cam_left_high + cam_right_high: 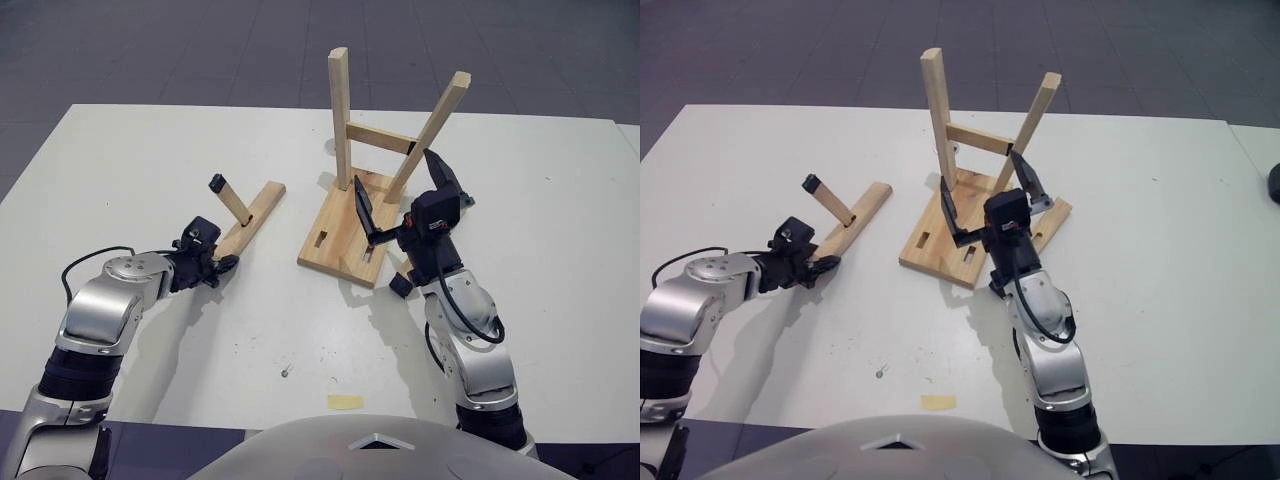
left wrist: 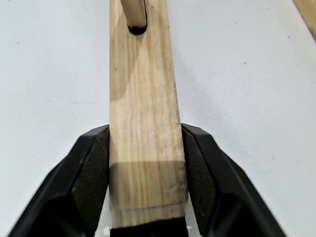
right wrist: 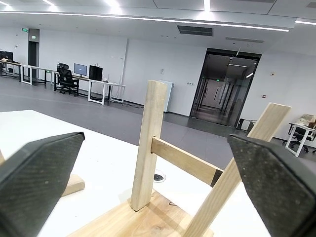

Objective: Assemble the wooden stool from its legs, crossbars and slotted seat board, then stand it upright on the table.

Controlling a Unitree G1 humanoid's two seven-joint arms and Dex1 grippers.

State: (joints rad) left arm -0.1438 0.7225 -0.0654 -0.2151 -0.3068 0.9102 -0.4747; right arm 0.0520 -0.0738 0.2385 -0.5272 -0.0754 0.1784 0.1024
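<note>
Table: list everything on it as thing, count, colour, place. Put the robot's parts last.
Table: one, white, under everything.
Seat board: one, pale wood, flat at the table's middle, slots up.
Fitted legs: two, pale wood, standing up from the board's far end.
Crossbar: one, pale wood, joining those two legs.
Loose leg: one, pale wood, lying left of the board.
Rod: one, wood with a black end, sticking up tilted from the loose leg.
Wooden piece: one, pale, right of the board, partly hidden.
Tape scrap: one, yellowish, near edge.
Left tool: one, black, shut on the loose leg's near end.
Right tool: one, black, open by the fitted legs.
</note>
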